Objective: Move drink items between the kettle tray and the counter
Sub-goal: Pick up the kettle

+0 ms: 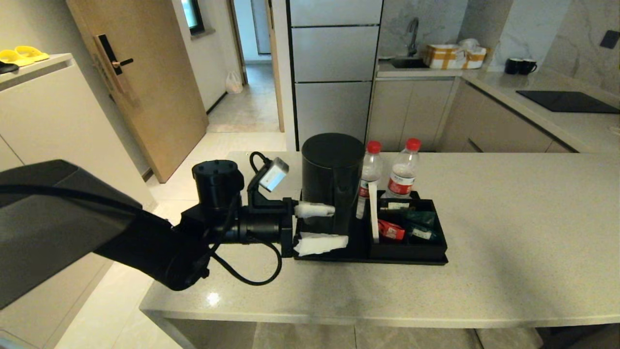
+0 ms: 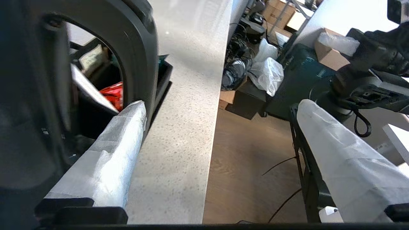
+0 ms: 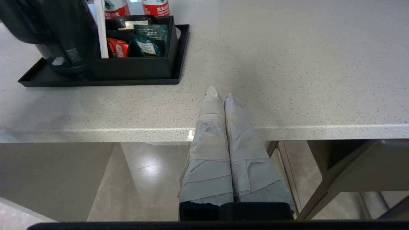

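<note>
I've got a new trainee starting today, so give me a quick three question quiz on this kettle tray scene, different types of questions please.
1. True or false: the left gripper is open, its fingers on the near side of the kettle handle.
2. Multiple choice: where do the two water bottles stand? A) at the far edge of the kettle tray, behind its boxed compartment; B) beside the hob; C) on the floor.
3. Fill in: the right gripper is ____, off the near edge of the counter.

Key: 1 true; 2 A; 3 shut.

Black left arm [image 1: 160, 242], looped cable, fingers [image 1: 315, 210] white-wrapped (crinkled tape)
</note>
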